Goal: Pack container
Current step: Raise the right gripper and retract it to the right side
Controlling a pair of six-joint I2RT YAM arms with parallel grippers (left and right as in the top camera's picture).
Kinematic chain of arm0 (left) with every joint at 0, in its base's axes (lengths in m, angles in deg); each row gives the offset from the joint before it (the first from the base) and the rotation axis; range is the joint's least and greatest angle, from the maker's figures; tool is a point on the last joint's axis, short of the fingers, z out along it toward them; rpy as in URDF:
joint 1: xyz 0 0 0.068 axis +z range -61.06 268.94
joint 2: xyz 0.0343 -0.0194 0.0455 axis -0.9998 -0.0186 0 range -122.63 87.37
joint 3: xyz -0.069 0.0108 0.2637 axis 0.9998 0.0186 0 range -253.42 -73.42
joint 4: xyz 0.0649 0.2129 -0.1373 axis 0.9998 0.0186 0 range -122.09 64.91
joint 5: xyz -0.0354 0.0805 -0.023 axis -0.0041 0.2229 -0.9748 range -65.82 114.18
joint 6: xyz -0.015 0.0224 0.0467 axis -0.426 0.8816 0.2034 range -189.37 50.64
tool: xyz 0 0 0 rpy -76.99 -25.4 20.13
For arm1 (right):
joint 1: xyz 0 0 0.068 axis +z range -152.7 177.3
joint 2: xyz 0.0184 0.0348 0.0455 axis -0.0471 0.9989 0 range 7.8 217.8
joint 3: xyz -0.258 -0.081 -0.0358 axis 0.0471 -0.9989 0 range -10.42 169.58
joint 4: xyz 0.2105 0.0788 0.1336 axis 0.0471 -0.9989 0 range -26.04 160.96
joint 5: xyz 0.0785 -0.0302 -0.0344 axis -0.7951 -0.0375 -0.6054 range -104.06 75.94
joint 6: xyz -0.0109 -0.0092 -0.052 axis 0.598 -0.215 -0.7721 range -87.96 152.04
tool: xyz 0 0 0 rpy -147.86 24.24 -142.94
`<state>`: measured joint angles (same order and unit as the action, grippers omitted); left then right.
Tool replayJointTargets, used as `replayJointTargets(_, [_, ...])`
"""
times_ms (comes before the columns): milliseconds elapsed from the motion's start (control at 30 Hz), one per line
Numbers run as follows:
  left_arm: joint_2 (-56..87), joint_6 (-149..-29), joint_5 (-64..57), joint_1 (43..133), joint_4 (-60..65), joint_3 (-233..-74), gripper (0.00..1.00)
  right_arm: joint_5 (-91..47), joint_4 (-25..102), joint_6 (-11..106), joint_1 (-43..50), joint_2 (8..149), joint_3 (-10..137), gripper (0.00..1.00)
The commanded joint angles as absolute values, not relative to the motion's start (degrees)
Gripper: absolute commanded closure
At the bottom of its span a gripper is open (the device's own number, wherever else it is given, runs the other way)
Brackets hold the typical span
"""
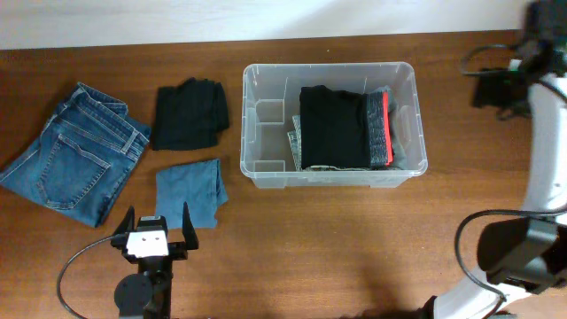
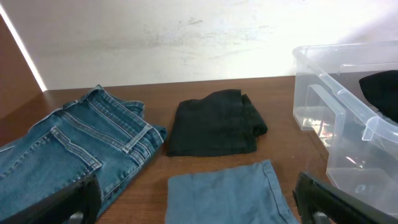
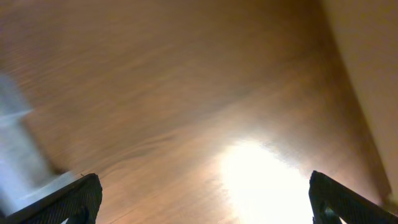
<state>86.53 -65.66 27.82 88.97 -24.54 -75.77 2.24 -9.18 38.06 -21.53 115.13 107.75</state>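
Observation:
The clear plastic container [image 1: 328, 66] stands in the middle of the table. In it lie a folded black garment [image 1: 332, 128] and a grey garment with a red stripe [image 1: 382, 131]. On the table to its left are folded blue jeans [image 1: 75, 151], a folded black garment [image 1: 189, 113] and a folded blue cloth [image 1: 189, 190]. My left gripper [image 1: 157, 229] hangs open just in front of the blue cloth [image 2: 224, 196], nothing between its fingers. My right gripper [image 1: 485, 89] is open over bare wood to the right of the container, holding nothing.
The left wrist view shows the jeans [image 2: 68, 155], the black garment [image 2: 214, 124] and the container's corner [image 2: 348, 124] below a pale wall. The right wrist view is blurred, showing wood with a bright glare [image 3: 261, 180]. The right arm's base [image 1: 518, 252] stands at the front right.

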Motion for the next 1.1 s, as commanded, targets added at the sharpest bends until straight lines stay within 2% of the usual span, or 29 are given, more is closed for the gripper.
replayJointTargets(0, [87.01, -64.55, 28.43, 89.12, -24.71, -75.36, 0.01, 3.79, -9.18, 38.45, -26.18, 115.1, 107.97, 0.02])
replayJointTargets(133, [87.01, -64.55, 28.43, 89.12, -24.71, -75.36, 0.01, 3.79, -9.18, 38.45, -32.5, 115.1, 107.97, 0.01])
replayJointTargets(300, [87.01, -64.55, 28.43, 89.12, -24.71, -75.36, 0.01, 3.77, -9.18, 38.43, -35.49, 115.1, 107.97, 0.01])
replayJointTargets(900, [87.01, -64.55, 33.63, 89.12, -27.51, -75.36, 0.01, 3.77, -9.18, 38.45, -36.11, 115.1, 107.97, 0.02])
replayJointTargets(1067, [87.03, -64.59, 18.92, 89.1, -38.63, -75.4, 0.01, 3.77, -9.18, 38.45, -36.11, 115.1, 107.97, 0.02])
